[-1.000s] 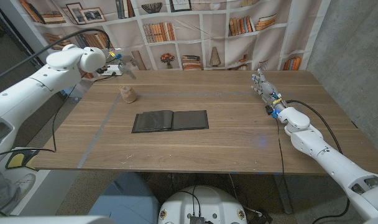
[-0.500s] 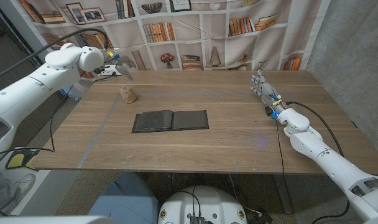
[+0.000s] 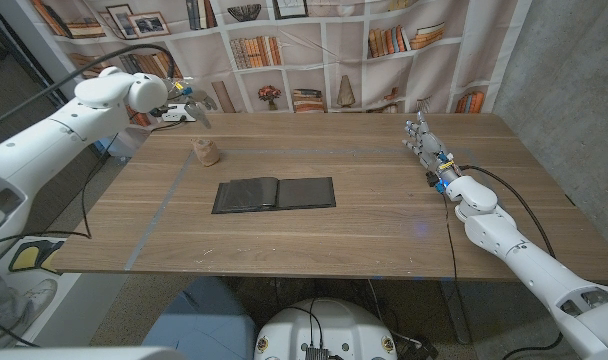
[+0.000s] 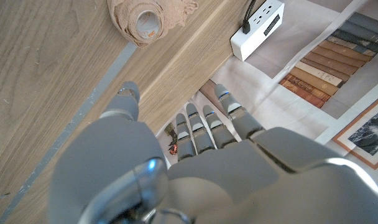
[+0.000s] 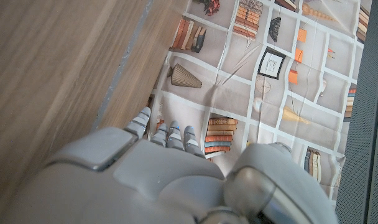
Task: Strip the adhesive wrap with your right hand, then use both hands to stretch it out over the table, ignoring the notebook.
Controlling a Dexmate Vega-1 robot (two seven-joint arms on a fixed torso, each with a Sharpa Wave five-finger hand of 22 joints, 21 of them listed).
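Observation:
The roll of tan adhesive wrap (image 3: 205, 152) stands on the back left part of the wooden table (image 3: 384, 215), a loose crumpled end hanging off it; the left wrist view shows the same roll (image 4: 145, 18) from above. My left hand (image 3: 190, 96) hovers behind the roll, over the table's back left corner, fingers (image 4: 198, 127) stretched and holding nothing. My right hand (image 3: 420, 136) stands far off at the back right of the table, fingers (image 5: 167, 134) straight and apart, holding nothing.
An open black notebook (image 3: 274, 193) lies at the table's middle. A white power strip (image 4: 260, 22) with a cable lies beyond the back left edge. A bookshelf-printed curtain (image 3: 314, 50) hangs behind the table.
My left hand has drifted slightly to the left above the back left corner. The right hand has barely moved.

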